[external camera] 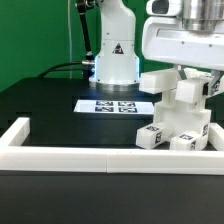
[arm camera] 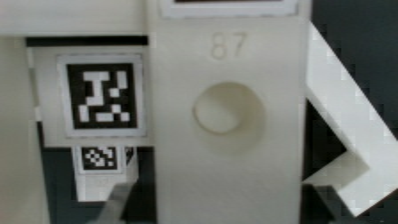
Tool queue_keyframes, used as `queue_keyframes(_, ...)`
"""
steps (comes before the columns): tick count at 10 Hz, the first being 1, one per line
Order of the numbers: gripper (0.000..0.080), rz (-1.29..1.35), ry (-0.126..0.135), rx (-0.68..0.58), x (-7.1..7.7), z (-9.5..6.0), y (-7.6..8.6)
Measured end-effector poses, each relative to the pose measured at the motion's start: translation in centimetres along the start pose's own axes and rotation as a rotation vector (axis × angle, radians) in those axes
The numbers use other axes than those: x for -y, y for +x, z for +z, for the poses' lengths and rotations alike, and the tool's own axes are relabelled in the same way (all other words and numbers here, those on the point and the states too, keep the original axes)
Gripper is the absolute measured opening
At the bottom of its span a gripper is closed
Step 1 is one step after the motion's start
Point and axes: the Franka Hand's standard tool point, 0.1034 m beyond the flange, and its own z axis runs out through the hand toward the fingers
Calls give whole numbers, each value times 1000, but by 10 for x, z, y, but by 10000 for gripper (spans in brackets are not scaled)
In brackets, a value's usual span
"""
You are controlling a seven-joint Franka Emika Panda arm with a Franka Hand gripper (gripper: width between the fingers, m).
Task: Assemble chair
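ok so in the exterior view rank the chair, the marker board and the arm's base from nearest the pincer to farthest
1. chair: directly under the pincer, which is shut on its top piece.
2. marker board: lying flat, toward the exterior view's left of the chair.
3. arm's base: behind the board, at the back.

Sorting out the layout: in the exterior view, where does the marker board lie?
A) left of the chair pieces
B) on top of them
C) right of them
A: the marker board lies flat, at the exterior view's left of the chair.
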Motion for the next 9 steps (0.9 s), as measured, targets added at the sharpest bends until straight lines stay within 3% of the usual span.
queue_keyframes(7,290,-32,16,-31,2,8,7)
queue_keyframes(8,377,-32,16,-31,2,8,7)
queue_keyframes(9,517,-36,15,-31,1,9,8)
